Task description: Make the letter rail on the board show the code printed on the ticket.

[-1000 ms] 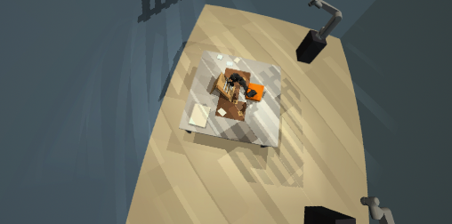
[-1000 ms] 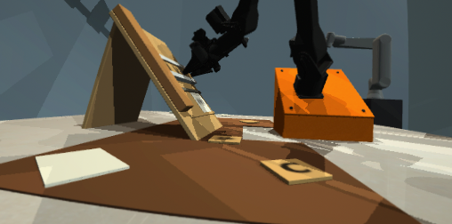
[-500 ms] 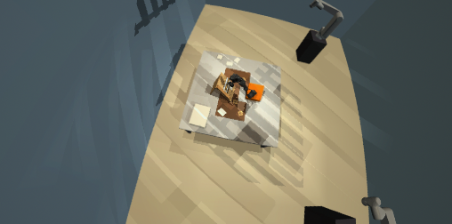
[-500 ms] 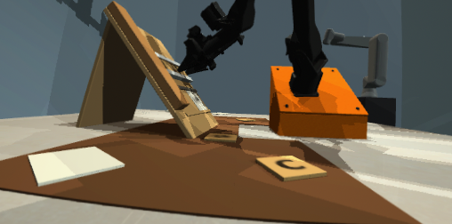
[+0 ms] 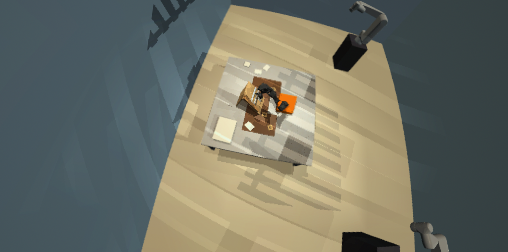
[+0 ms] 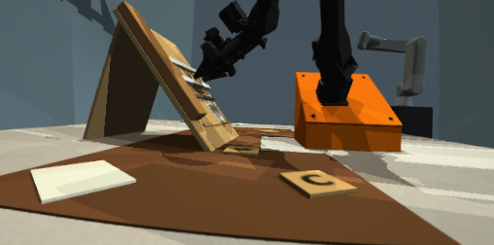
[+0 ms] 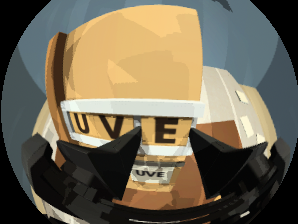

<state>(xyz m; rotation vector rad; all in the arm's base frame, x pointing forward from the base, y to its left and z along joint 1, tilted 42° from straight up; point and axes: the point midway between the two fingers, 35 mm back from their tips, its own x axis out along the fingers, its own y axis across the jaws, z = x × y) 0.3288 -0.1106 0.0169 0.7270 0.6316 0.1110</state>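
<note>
- You have a grey counter on a pale wood floor, with a brown mat spread across its middle.
- Your black arm rises from an orange base block standing at the mat's edge.
- A wooden board leans back like an easel on the mat; its letter rail runs across the face, and in the wrist view the tiles there read U, V, E left to right.
- Below the rail a small white ticket is printed UVE.
- Your gripper is pressed up to the rail, jaws clamped on the E tile at the row's right-hand end.
- A loose C tile lies flat on the mat, well apart from the board; another tile lies at the board's foot, letter unreadable.
- A blank cream card rests on the mat's near-left part.
</note>
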